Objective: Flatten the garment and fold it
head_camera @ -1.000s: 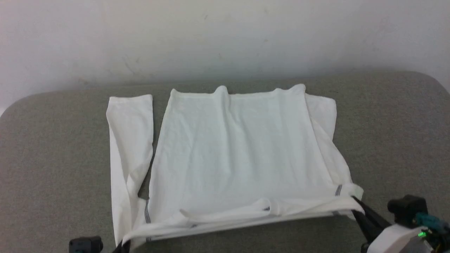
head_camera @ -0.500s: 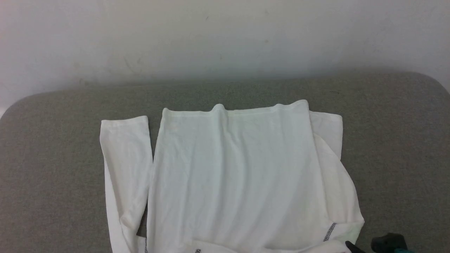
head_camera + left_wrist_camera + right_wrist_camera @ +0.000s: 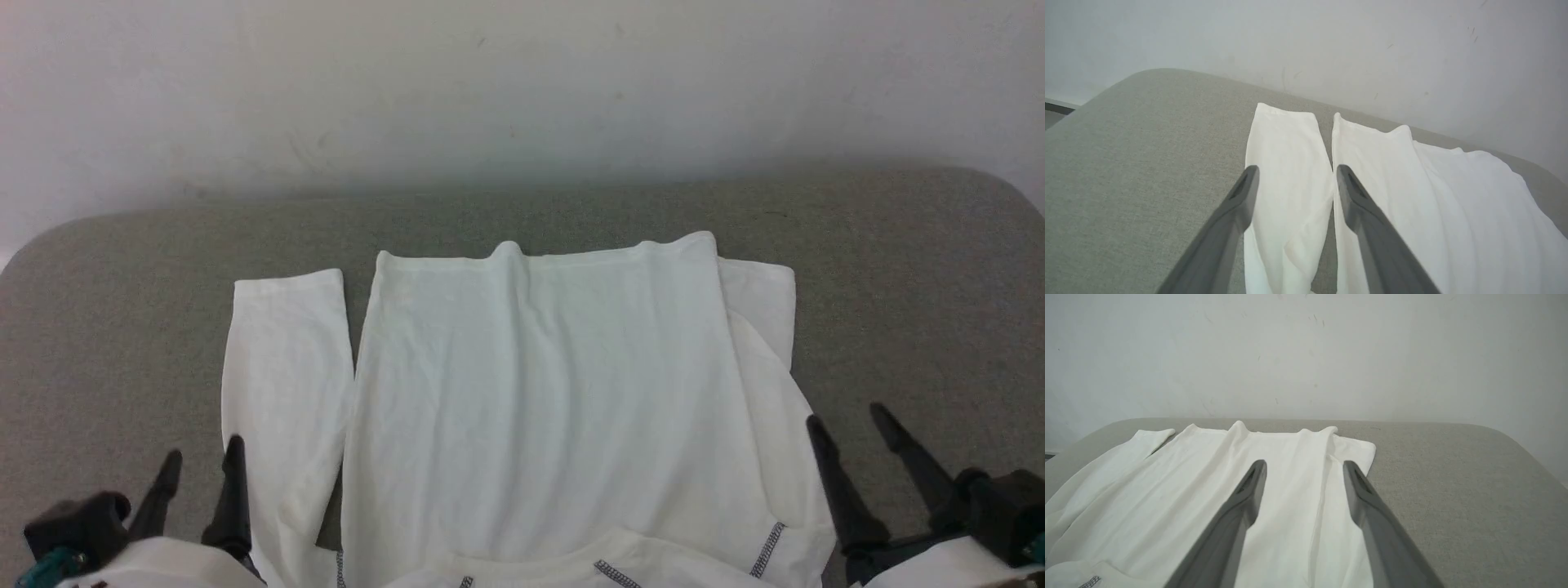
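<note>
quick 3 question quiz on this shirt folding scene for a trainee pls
1. True or false: the left gripper and the right gripper both stand open, holding nothing.
2. How does the sleeve on the robot's left lie? A) flat beside the body of the garment B) folded across the chest C) rolled into a ball
3. Which end of the garment lies nearest the robot?
Key: 1 true; 2 A; 3 the neck end, with its zigzag stitching.
</note>
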